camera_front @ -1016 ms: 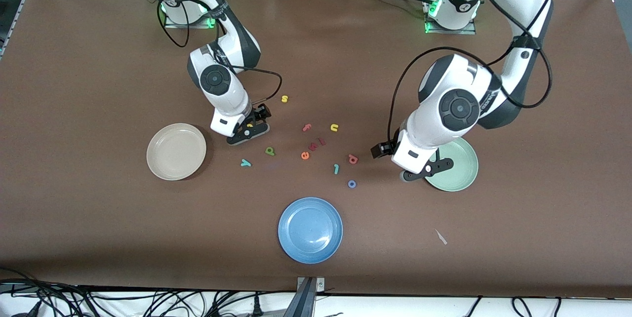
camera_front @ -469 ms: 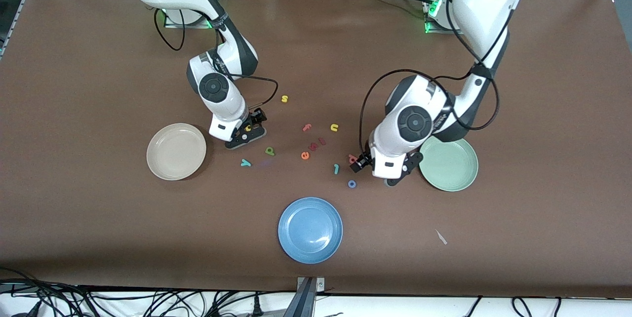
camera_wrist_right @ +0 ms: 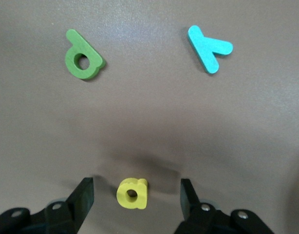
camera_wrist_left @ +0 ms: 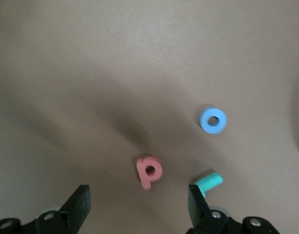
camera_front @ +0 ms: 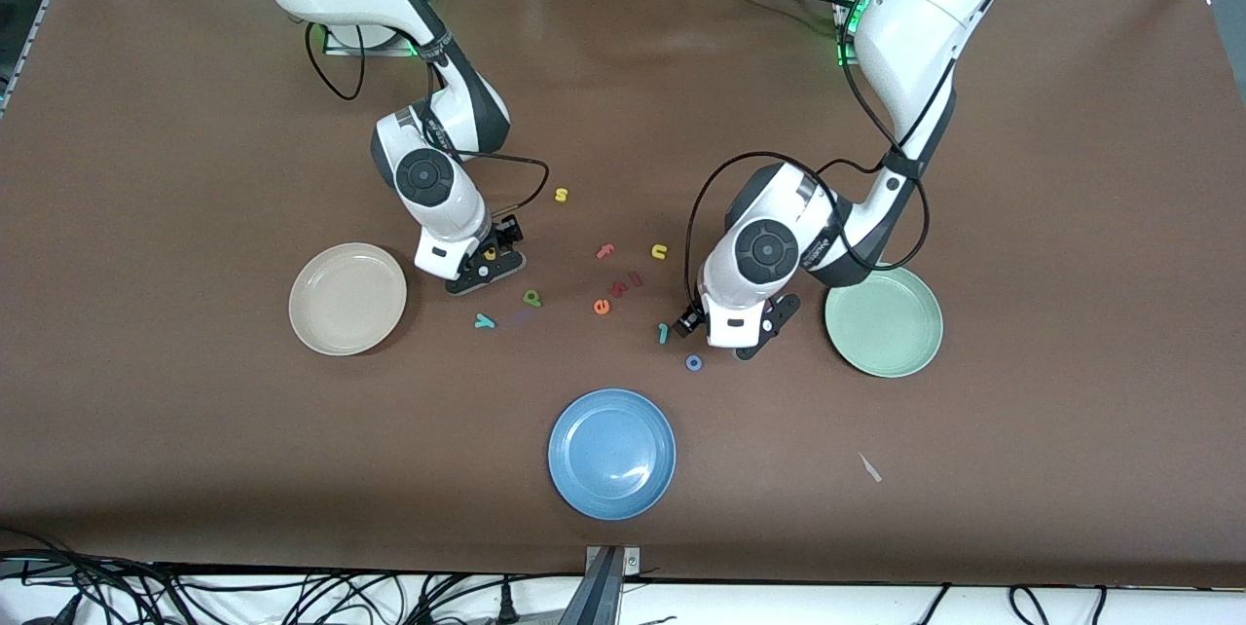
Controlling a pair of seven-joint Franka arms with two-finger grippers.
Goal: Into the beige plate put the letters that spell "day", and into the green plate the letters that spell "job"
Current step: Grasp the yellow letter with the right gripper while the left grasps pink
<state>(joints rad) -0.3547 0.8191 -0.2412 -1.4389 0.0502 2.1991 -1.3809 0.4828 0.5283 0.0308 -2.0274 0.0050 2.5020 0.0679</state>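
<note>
While apart, both plates (camera_front: 348, 343) unobstructed

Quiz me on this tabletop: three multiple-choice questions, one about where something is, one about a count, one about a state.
1. The right gripper is over which letter?
A. the yellow "s"
B. the yellow rounded letter
C. the blue ring "o"

2. How many plates are on the table?
A. two
B. three
C. four

3. What lies in the green plate now?
A. nothing
B. the pinkish-red "b"
C. the teal "j"

Answers:
1. B: the right wrist view shows that letter on the table between the open fingers.
2. B: the beige plate, the green plate and the blue plate.
3. A: its inside is bare; the "b" is on the table under the open left gripper, the "j" and "o" close by.
</note>
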